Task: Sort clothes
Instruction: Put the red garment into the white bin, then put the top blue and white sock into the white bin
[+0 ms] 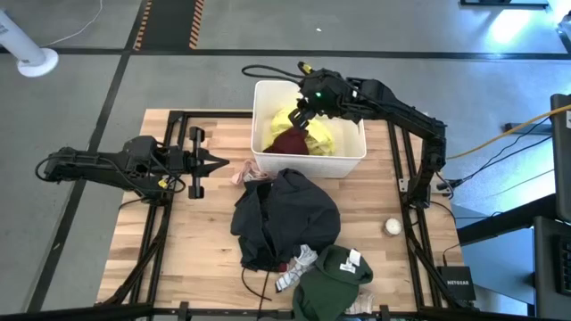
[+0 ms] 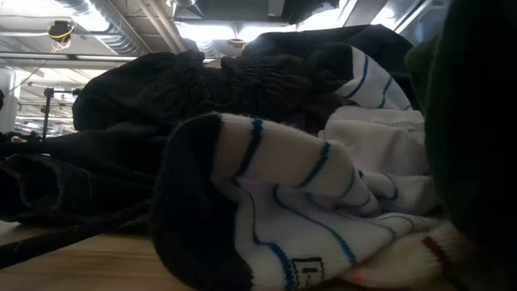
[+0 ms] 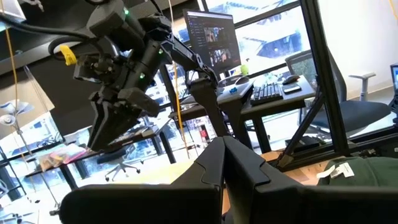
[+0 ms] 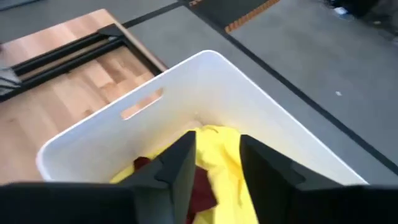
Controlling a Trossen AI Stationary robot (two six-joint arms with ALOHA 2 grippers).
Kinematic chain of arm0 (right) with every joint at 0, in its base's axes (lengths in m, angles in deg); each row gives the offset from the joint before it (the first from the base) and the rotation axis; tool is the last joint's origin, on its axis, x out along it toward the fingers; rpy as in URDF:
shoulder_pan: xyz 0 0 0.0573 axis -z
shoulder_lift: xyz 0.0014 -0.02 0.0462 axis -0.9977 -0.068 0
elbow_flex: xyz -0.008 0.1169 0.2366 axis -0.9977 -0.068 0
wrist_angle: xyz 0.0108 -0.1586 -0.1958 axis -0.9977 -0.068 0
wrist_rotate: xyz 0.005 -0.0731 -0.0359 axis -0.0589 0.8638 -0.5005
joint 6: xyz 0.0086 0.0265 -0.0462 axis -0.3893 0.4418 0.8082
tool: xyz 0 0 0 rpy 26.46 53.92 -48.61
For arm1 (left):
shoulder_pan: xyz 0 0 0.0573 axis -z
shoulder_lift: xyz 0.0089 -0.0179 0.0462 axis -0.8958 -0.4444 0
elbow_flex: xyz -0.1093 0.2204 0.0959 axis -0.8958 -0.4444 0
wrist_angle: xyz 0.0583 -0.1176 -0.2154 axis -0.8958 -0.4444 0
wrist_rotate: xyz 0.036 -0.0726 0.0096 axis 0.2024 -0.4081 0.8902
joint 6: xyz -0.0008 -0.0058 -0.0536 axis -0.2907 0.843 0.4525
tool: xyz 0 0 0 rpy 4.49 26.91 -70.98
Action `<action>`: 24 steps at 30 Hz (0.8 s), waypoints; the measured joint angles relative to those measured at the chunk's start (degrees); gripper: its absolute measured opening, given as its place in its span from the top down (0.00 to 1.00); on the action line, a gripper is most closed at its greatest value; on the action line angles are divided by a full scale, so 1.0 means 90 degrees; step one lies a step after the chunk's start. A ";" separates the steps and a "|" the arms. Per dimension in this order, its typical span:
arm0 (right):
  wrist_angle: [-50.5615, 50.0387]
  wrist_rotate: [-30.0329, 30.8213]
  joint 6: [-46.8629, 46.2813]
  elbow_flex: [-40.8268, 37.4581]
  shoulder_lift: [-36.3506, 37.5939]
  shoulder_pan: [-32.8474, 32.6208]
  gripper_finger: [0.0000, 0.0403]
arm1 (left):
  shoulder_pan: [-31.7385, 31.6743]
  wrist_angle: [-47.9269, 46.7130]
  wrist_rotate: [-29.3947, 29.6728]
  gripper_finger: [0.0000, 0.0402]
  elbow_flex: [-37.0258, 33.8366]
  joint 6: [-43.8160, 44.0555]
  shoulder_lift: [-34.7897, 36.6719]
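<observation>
High view: the right gripper (image 1: 301, 113) is held above the white bin (image 1: 268, 94), its fingers parted with a gap between them and nothing gripped, while the neon yellow garment (image 1: 319, 134) and the small maroon garment (image 1: 287, 143) lie inside the bin beneath it. The left gripper (image 1: 214, 162) is seen closed and empty at the table's left side. The large charcoal garment (image 1: 285, 216) is heaped at mid-table, its long axis running from the bin toward the near edge, with the dark green garment (image 1: 332, 278) at that edge, its white label turned toward the right. A snag is judged possible if the parted fingers are lowered into the loose yellow folds, so that sorted cloth is dragged back over the rim
</observation>
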 joint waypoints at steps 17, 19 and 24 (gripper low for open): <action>-0.0510 -0.2406 -0.0186 0.0277 0.0017 -0.2120 0.56 | -0.0002 0.0000 0.0001 1.00 0.0000 -0.0005 0.0000; -0.0640 -0.2283 -0.0390 0.0277 0.0017 -0.2521 0.55 | 0.0000 0.0000 0.0002 1.00 0.0000 -0.0005 0.0000; -0.0830 -0.1566 -0.0946 0.0098 0.0017 -0.3513 0.55 | -0.0001 0.0000 0.0002 1.00 0.0000 -0.0004 0.0000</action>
